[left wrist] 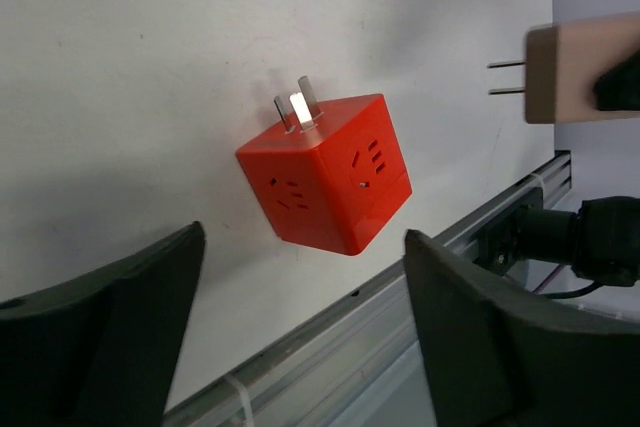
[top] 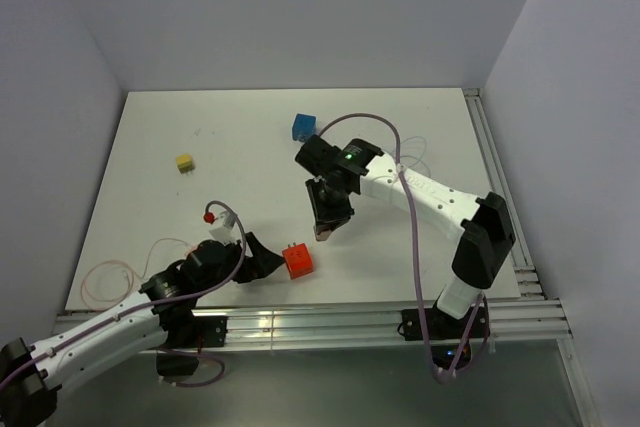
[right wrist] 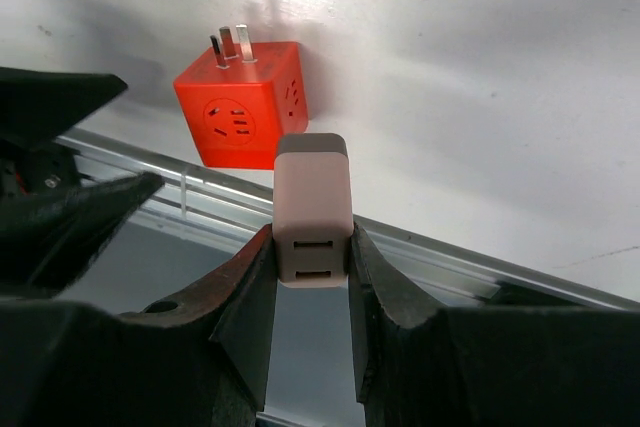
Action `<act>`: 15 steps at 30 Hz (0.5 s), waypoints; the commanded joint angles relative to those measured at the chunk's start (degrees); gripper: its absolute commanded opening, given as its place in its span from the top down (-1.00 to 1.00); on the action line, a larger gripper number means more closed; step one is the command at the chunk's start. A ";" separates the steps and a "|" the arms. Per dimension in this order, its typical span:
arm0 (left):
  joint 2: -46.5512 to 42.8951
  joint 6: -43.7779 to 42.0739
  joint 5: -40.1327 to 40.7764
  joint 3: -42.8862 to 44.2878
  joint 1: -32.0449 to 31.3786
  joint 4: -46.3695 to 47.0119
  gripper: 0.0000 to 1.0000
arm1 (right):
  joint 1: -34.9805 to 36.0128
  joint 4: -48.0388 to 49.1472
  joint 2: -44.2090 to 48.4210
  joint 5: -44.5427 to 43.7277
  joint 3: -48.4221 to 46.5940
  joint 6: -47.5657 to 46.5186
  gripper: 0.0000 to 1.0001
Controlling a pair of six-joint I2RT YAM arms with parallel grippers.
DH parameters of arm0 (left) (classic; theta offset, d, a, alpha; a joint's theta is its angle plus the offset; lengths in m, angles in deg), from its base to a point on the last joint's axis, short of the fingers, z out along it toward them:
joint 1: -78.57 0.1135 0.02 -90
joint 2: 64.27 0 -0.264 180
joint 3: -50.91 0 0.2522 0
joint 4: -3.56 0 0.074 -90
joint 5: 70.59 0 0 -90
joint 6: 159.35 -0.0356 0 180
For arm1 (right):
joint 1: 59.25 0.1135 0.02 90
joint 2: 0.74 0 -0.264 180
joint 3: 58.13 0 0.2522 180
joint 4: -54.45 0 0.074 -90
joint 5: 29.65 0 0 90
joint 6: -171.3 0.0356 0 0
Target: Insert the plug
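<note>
OK, right gripper clamped on the beige plug, hovering near the red socket cube at the table front edge. Left gripper wide open, facing the cube, holding nothing. Looks like approach phase; next: brace cube, align prongs with a socket face.

Overhead view down on whole table, both wrist views close, sharing red cube

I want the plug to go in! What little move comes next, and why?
Probably the left gripper should slide forward until its open fingers sit either side of the red socket cube. The cube lies free just ahead of them, and the right gripper holds the plug, so it needs steadying.
</note>
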 commanded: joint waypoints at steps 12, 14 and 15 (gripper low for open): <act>17.32 11.35 -9.90 -4.05 -1.11 28.59 -0.24 | -2.56 4.89 10.20 1.26 8.22 -1.69 1.00; 19.77 11.53 -10.34 -3.52 -1.63 31.07 -0.19 | -2.64 5.15 10.90 1.09 8.57 -1.86 1.00; 20.57 11.44 -10.26 -3.26 -1.81 32.56 -0.18 | -2.56 5.33 11.16 1.26 9.01 -1.86 1.00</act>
